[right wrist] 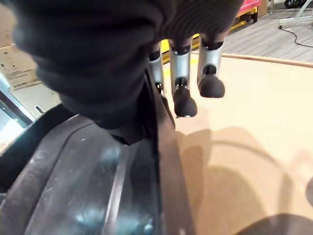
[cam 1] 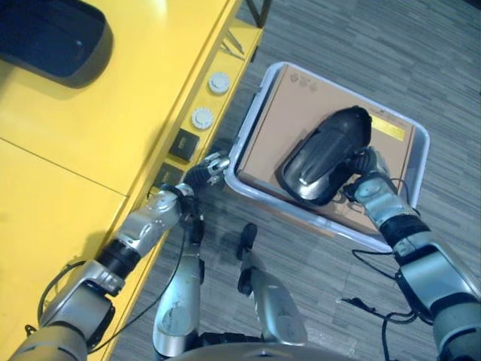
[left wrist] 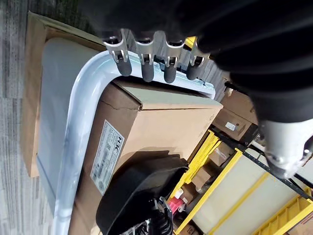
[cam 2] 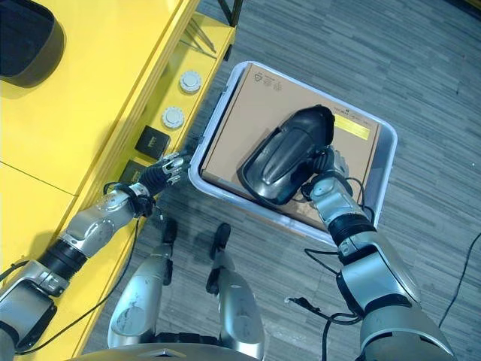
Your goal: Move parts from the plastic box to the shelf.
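The black part (cam 2: pixel 289 154) lies on a cardboard box (cam 2: pixel 248 113) inside the plastic box (cam 2: pixel 385 162) on the floor. The right hand (cam 2: pixel 328 171) grips the part's lower edge, fingers closed. The left hand (cam 2: pixel 171 167), fingers straight, touches the plastic box's rim beside the yellow shelf (cam 2: pixel 98 98), which carries two white knobs (cam 2: pixel 173 116) and another black part (cam 2: pixel 22 41).

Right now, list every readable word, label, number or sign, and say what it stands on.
Nothing can be quoted.
On the side of the cardboard box, the white label: print too blurred to read.
On its top, the yellow label: too small to read.
At its top corner, the printed symbols: too small to read.
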